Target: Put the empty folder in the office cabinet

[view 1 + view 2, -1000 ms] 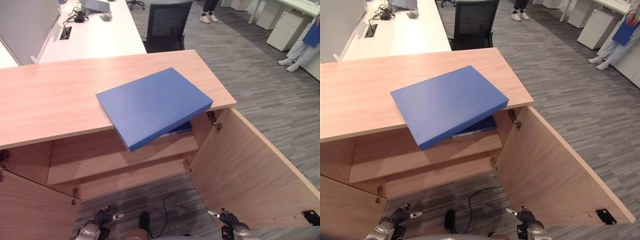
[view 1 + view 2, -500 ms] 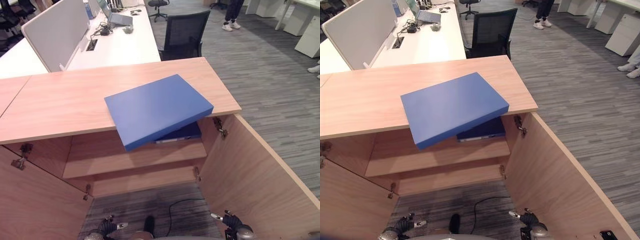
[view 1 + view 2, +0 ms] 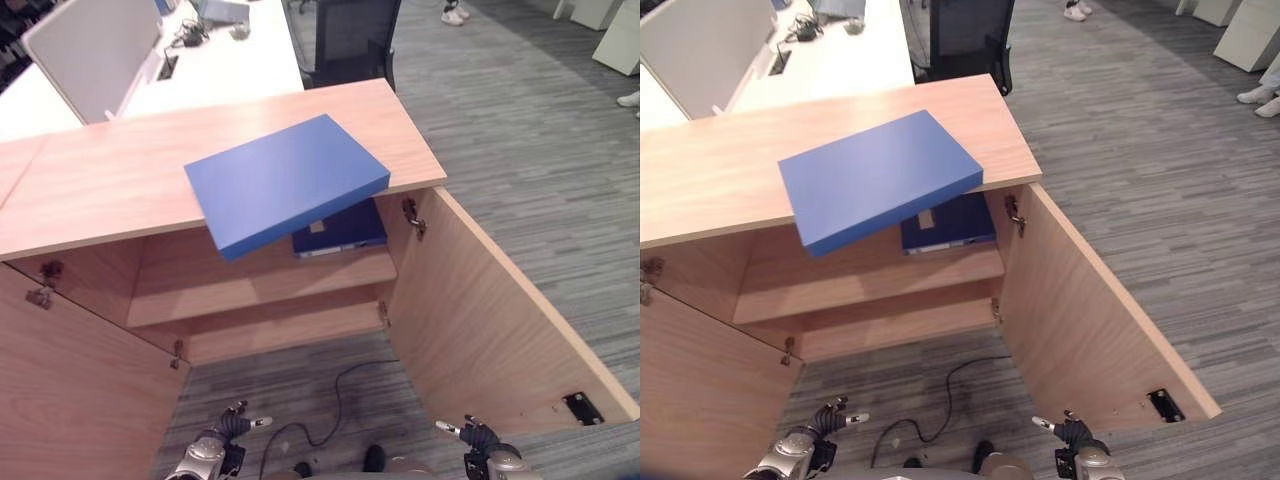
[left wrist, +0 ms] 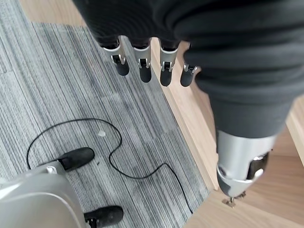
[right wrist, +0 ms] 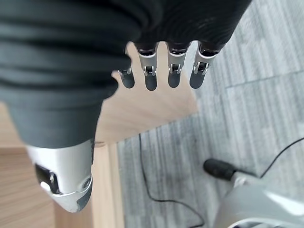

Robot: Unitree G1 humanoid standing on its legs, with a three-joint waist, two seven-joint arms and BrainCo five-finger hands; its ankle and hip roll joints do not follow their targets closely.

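Overhanging cabinet top (image 3: 120, 180), plain blue folder (image 3: 285, 180), no legible writing

Plain blue on pale wood, over grey striped carpet.
The folder (image 3: 285, 180) on the cabinet top (image 3: 110, 175) is a flat mid blue, unmarked; a darker blue binder (image 3: 340, 228) with a pale label lies on the light-brown wood-grain shelf (image 3: 260, 290). Both hands (image 4: 142, 59) (image 5: 161, 71) have silver fingers with dark tips, and past them runs grey carpet (image 3: 520, 150) streaked in fine lighter lines.
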